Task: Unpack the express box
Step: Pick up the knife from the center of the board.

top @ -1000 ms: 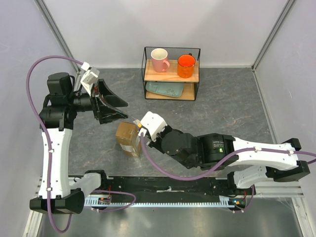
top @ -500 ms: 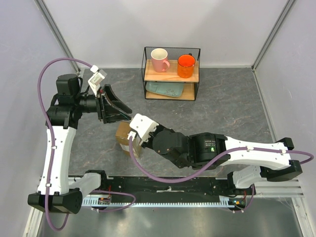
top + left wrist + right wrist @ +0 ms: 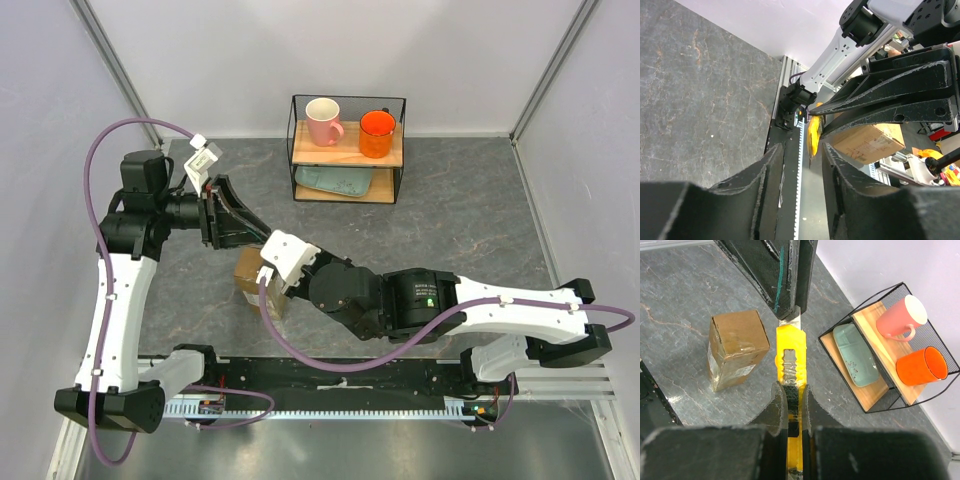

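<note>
Two end effectors meet above the grey tabletop (image 3: 680, 290). In the right wrist view, the right end effector (image 3: 792, 390) is pinched on the handle of a yellow utility knife (image 3: 790, 347). At frame top, the left end effector (image 3: 792, 302) has its fingers narrowly apart either side of the knife's tip; actual clamping cannot be told. The express box (image 3: 737, 347) stands on the tabletop, left of the knife, apart from it.

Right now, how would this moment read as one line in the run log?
right gripper: shut on yellow knife | left gripper: open around knife tip | express box: on table, taped shut
</note>
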{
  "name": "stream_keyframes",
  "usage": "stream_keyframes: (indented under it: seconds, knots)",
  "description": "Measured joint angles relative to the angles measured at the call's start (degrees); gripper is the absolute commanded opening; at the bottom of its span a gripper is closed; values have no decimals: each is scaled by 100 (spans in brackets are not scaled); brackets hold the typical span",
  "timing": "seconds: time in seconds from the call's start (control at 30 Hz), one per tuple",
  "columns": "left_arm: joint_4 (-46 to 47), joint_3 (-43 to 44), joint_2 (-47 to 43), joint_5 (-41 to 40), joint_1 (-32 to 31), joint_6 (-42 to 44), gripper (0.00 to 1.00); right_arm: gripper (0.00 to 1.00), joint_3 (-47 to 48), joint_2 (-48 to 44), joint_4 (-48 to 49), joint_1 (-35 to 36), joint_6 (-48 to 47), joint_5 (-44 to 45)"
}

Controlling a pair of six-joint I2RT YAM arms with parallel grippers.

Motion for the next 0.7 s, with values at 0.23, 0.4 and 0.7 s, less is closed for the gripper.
stream_keyframes:
  seconds: [0.23,0.4,0.7]
  knots:
    - [9,0,20,9,-98,-81,8,0,0,52,125,0,-55,2]
    - [50,0,118,59,-197,-164,2,1,0,74,90,-7,-83,83]
    - [470,2,127,52,-227,-396,2,66,-166,-39,407,-87,-26,42]
